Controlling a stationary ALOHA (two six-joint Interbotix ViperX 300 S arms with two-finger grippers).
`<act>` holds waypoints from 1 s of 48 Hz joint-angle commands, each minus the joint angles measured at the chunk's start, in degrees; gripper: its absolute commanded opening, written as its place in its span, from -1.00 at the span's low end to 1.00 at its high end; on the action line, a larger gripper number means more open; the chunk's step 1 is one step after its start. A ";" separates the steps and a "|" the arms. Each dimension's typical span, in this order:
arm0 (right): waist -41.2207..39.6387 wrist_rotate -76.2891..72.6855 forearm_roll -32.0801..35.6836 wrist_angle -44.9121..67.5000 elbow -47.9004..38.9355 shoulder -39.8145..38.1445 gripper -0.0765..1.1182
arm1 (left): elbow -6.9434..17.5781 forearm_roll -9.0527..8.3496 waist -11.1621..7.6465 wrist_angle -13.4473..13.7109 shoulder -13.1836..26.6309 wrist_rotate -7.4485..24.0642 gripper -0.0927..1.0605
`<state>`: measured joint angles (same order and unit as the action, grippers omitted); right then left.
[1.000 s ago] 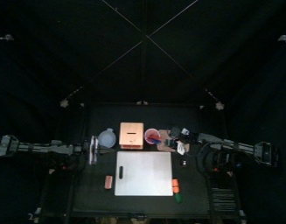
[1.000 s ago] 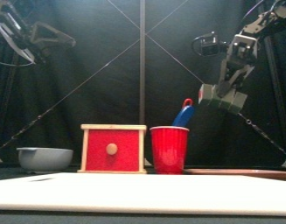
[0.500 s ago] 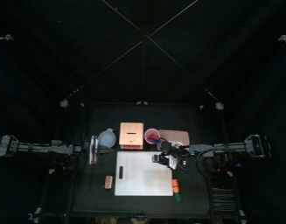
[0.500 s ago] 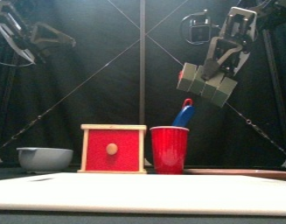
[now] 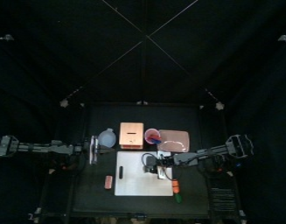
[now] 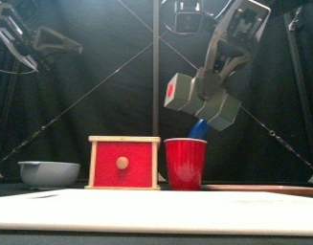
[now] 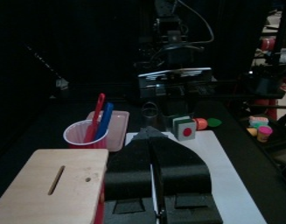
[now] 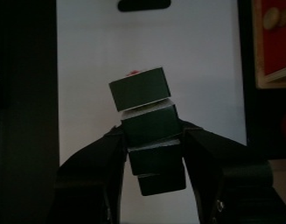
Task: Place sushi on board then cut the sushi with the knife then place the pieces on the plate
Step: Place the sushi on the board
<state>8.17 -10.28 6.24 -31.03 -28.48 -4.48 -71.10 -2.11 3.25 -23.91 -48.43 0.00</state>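
The sushi roll (image 6: 197,97), a row of dark green blocks with a red-and-white end, hangs tilted in the air above the white board, in front of the red cup (image 6: 186,163). My right gripper (image 8: 155,140) is shut on it; the roll (image 8: 148,122) fills the gap between the jaws. In the top view this gripper (image 5: 160,162) is over the white board's (image 5: 139,179) far right part. The cup (image 5: 152,136) holds a blue knife (image 6: 200,127) and a red one. The pink tray (image 5: 177,139) lies right of the cup. My left gripper (image 7: 156,166) rests shut at the table's left (image 5: 96,150).
A wooden box (image 5: 133,134) with a red drawer front (image 6: 124,163) stands behind the board, and a blue-grey bowl (image 5: 108,138) sits to its left. Small toy foods lie beside the board: one at its left edge (image 5: 108,182), one at its right (image 5: 177,185).
My right gripper has carried the sushi roll leftward from above the pink tray to over the board, turning it as it went. The left arm has stayed still.
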 commanded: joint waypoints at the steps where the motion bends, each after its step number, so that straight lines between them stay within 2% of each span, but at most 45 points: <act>1: 0.35 0.53 2.72 -3.25 3.43 0.70 0.15 | 0.88 0.00 0.18 -0.53 0.18 -0.09 -0.88; 6: -0.26 0.53 0.00 -4.31 4.48 1.58 0.15 | 0.88 0.00 0.18 -0.53 0.18 -0.09 -0.88; 16: -2.72 -1.23 -13.01 -1.76 4.13 3.96 0.15 | 0.88 0.00 0.18 -0.44 0.18 0.00 -0.88; 23: -3.34 -5.89 -17.49 0.35 3.78 5.10 0.15 | 0.70 -0.09 0.18 -0.53 0.18 0.09 -0.88; 36: -2.99 -24.52 -14.59 4.48 2.55 5.10 0.15 | 0.35 0.00 0.18 -0.53 0.18 0.00 -0.88; 48: -1.58 -44.56 -6.33 4.48 2.20 5.63 0.15 | 0.09 0.09 0.35 -0.35 0.18 -0.09 -0.88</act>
<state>5.89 -51.06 -2.29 -26.98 -27.07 2.11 -71.63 -2.11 3.34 -23.91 -48.43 0.00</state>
